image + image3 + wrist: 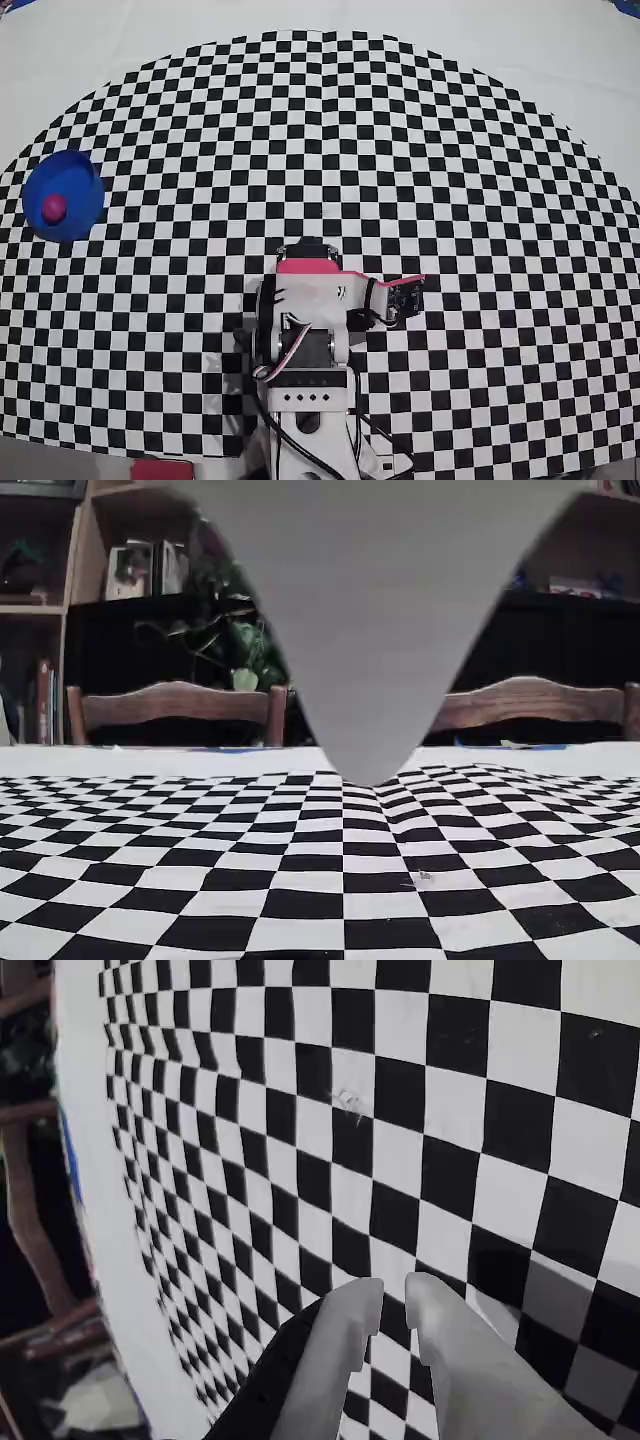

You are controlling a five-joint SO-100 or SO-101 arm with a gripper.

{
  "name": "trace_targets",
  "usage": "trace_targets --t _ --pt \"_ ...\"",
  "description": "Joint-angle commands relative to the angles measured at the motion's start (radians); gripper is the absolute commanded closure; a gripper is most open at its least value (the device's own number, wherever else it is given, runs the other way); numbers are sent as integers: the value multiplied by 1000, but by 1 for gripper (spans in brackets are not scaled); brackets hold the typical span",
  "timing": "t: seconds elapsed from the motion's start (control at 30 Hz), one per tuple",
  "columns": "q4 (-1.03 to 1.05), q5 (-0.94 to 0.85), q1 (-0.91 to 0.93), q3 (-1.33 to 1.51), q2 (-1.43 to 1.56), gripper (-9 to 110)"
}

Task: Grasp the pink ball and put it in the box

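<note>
Pink ball (53,207) inside edge-hugging blue box (78,175)

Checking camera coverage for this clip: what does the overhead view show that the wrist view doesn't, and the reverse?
Only the overhead view shows the pink ball sitting inside the blue box at the left edge, plus the arm's base. Only the wrist view shows the gripper close up, fingertips nearly together and holding nothing. Both show the checkered cloth.
</note>
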Motion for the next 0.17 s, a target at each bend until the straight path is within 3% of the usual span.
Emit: trace_targets --t 0.0,0.13 --pt "5 6 0 5 18 101" --pt "5 6 0 5 18 101"
